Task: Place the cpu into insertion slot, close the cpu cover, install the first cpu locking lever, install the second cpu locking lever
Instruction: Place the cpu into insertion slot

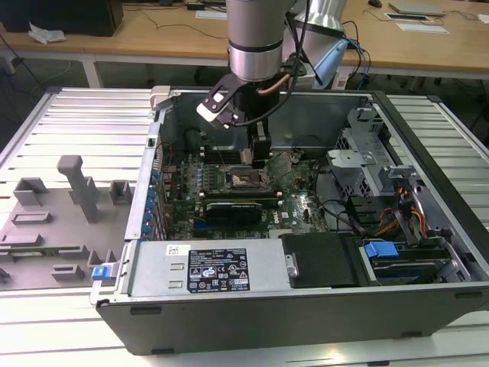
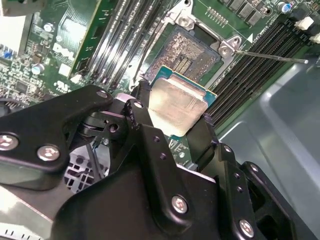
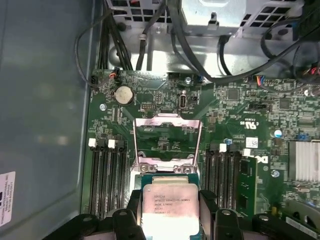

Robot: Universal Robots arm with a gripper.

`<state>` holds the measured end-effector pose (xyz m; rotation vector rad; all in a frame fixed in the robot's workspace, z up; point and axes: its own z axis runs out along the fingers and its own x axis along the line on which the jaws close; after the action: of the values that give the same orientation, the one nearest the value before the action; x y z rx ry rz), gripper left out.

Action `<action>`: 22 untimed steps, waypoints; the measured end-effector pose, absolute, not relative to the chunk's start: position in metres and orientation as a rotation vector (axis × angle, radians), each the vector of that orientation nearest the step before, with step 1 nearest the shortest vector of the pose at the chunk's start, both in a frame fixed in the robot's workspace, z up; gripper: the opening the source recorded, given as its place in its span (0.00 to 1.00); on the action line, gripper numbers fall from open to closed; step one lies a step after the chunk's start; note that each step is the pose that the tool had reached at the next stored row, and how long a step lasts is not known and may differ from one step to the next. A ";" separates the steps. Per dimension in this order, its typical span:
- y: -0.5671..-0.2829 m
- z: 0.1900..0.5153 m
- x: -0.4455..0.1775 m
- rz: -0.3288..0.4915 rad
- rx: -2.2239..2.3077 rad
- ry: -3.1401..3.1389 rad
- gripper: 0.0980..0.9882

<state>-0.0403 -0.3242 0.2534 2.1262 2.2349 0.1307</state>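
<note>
Silver-grey chip: the cpu (image 2: 177, 106) is pinched in my claw (image 2: 172, 122), metal lid up, with the green board rim showing around it.
Claw state: my claw is clamped on the cpu, fingertips (image 3: 134, 212) on two opposite edges, and nothing presses on the lid's face.
Socket: the insertion slot (image 2: 196, 49) lies just beyond and below my fingertips, its brownish contact field bare. The chip hangs over the near edge, and I judge it not seated.
Frame: the cpu cover (image 3: 168, 121) is swung open on the far side of the slot from my claw, and the board shows through its window.
Wire: one locking lever (image 2: 272, 56) stands free beside the slot, unlatched.
Weight and stiffness: I judge the chip light and rigid, a thin plate that won't flex.
Where to hold: by the edges only, as I have it. The smooth lid looks slippery, so an even, square pinch suits it best.
Fragility: I reckon a tilted or dragged contact would harm the underside pads and the slot's fine contacts.
Neighbours: memory slots (image 3: 107, 175) flank my claw on both sides, all inside the open computer case (image 1: 306, 321).
</note>
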 end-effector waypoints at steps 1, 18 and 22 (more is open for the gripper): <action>-0.324 0.252 -0.040 0.130 2.128 2.234 0.50; -0.321 0.231 -0.045 0.128 2.140 2.224 0.50; -0.321 0.226 -0.047 0.127 2.143 2.221 0.50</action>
<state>-0.0471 -0.3214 0.2256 2.1428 2.2213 0.1272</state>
